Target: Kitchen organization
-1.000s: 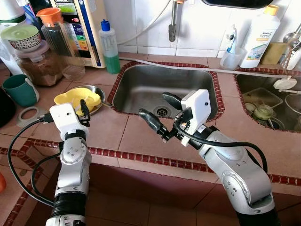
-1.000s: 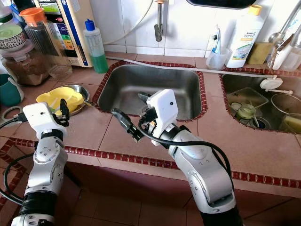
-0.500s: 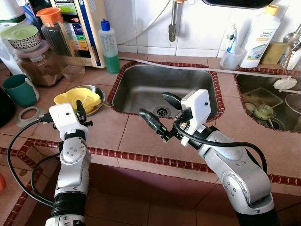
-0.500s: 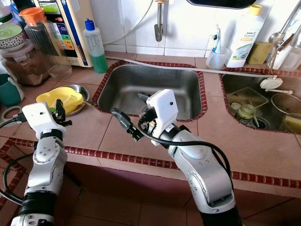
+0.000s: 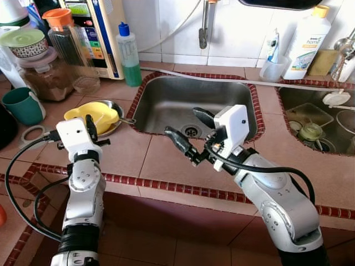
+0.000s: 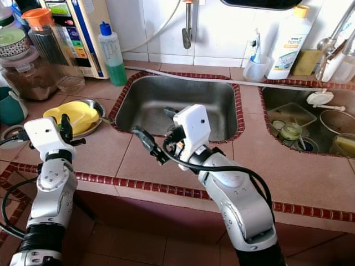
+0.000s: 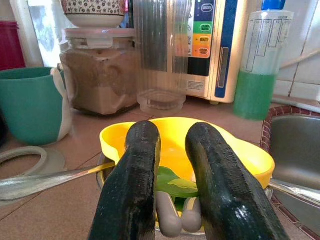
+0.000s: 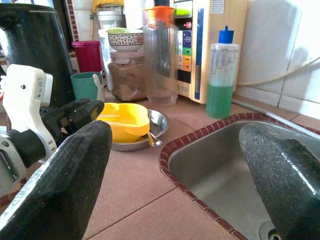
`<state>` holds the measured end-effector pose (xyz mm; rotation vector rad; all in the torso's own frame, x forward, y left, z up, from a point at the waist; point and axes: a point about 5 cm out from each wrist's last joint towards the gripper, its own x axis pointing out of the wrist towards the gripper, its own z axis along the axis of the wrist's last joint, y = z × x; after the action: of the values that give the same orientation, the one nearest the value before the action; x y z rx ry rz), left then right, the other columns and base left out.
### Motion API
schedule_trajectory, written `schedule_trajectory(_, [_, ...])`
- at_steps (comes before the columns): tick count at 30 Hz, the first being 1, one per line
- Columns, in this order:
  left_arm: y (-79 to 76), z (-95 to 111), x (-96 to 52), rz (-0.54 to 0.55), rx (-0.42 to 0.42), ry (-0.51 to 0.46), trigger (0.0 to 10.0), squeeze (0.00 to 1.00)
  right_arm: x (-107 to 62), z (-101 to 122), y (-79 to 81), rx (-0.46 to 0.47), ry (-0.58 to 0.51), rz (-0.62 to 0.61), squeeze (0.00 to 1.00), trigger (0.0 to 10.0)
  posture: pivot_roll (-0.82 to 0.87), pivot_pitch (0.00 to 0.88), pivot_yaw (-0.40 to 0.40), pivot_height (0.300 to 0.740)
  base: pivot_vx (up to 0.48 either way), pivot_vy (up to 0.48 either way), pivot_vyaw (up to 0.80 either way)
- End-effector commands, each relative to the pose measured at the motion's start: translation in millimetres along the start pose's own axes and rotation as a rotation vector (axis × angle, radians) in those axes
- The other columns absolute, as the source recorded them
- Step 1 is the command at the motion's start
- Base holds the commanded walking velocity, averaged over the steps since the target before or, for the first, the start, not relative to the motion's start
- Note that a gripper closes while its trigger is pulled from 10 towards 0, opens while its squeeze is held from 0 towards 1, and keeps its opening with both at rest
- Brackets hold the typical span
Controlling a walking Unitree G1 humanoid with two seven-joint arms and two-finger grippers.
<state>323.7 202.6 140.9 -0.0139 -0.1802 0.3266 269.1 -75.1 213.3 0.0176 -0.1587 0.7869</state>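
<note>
**Yellow dish in the steel plate, only the right claw empty**

Your yellow dish (image 5: 93,115) sat in a steel plate (image 5: 117,106) on the counter (image 5: 145,160), just left of the sink (image 5: 191,105). In the left wrist view you could see a green leaf (image 7: 175,183) lying in it, and a spoon (image 7: 47,180) reaching out from the plate's rim over the tiles.

Your left claw (image 5: 89,127) hovered just before the near edge of the plate, its fingers (image 7: 135,185) drawn close together with a narrow gap between them, gripping two pale handles. Your right claw (image 5: 187,130) was over the counter at the sink's front rim, fingers spread wide and empty; one finger (image 5: 177,143) lay above the tiles and the other above the basin.

Behind the plate stood a teal mug (image 5: 22,105), a jar (image 5: 47,77) of brown stuff with a patterned bowl (image 5: 25,43) on its lid, a clear jug (image 5: 69,41) with an orange cap, and a bottle (image 5: 129,55) of green liquid beside a white appliance (image 5: 100,33). A pale ring (image 5: 30,136) lay flat on the tiles near the mug.

Right of the sink you had a white cup (image 5: 273,66) and a white detergent bottle (image 5: 307,41) against the wall, and a second sink (image 5: 316,119) holding dishes.
</note>
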Motion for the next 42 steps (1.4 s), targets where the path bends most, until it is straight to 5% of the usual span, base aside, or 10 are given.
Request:
schedule_trajectory(1, [0.4,6.9,3.2,0.0,0.016,-0.032,0.4,0.0,1.0,3.7,-1.0,-0.009,-0.017,-0.005,0.0,10.0,-0.08,0.083,0.048,0.74,0.0,0.0,0.0])
schedule_trajectory(12, [-6.5,30.6,6.5,-0.036,0.063,-0.142,2.2,0.0,1.9,2.9,-1.9,-0.006,-0.017,-0.01,0.0,10.0,-0.08,0.08,0.046,0.74,0.0,0.0,0.0])
schedule_trajectory(15, [-10.4,41.2,7.3,-0.061,0.082,-0.19,3.9,0.0,2.2,3.0,-1.8,-0.005,-0.019,-0.01,0.0,10.0,-0.07,0.081,0.046,0.74,0.0,0.0,0.0])
schedule_trajectory(19, [-18.2,61.4,6.8,-0.111,0.089,-0.272,4.5,0.0,3.3,2.9,-4.4,0.013,-0.026,-0.026,0.0,10.0,-0.06,0.079,0.045,0.74,0.0,0.0,0.0])
schedule_trajectory(32, [-76.1,95.2,-15.7,-0.468,-0.078,-0.376,4.1,0.0,1.7,4.7,-67.9,0.289,-0.063,-0.341,0.0,10.0,-0.06,0.067,0.046,0.74,0.0,0.0,0.0])
schedule_trajectory(37, [-100.4,102.3,-26.1,-0.603,-0.192,-0.366,5.9,0.0,-0.4,4.2,-90.5,0.528,-0.116,-0.461,0.0,10.0,-0.06,0.067,0.046,0.74,0.0,0.0,0.0])
schedule_trajectory(38, [-104.8,103.9,-28.0,-0.627,-0.212,-0.362,7.3,0.0,-0.2,4.3,-92.5,0.574,-0.127,-0.467,0.0,10.0,-0.06,0.067,0.046,0.74,0.0,0.0,0.0])
schedule_trajectory(39, [-104.8,103.9,-28.0,-0.627,-0.212,-0.362,7.3,0.0,-0.2,4.3,-92.5,0.574,-0.127,-0.467,0.0,10.0,-0.06,0.067,0.046,0.74,0.0,0.0,0.0])
schedule_trajectory(40, [-112.1,106.2,-31.2,-0.665,-0.258,-0.348,9.5,0.0,-0.5,4.2,-97.2,0.644,-0.147,-0.49,0.0,10.0,-0.06,0.067,0.048,0.74,0.0,0.0,0.0])
schedule_trajectory(42, [-117.8,108.4,-33.7,-0.697,-0.297,-0.336,10.0,0.0,-0.3,3.5,-101.0,0.724,-0.166,-0.511,0.0,10.0,-0.06,0.067,0.049,0.74,0.0,0.0,0.0])
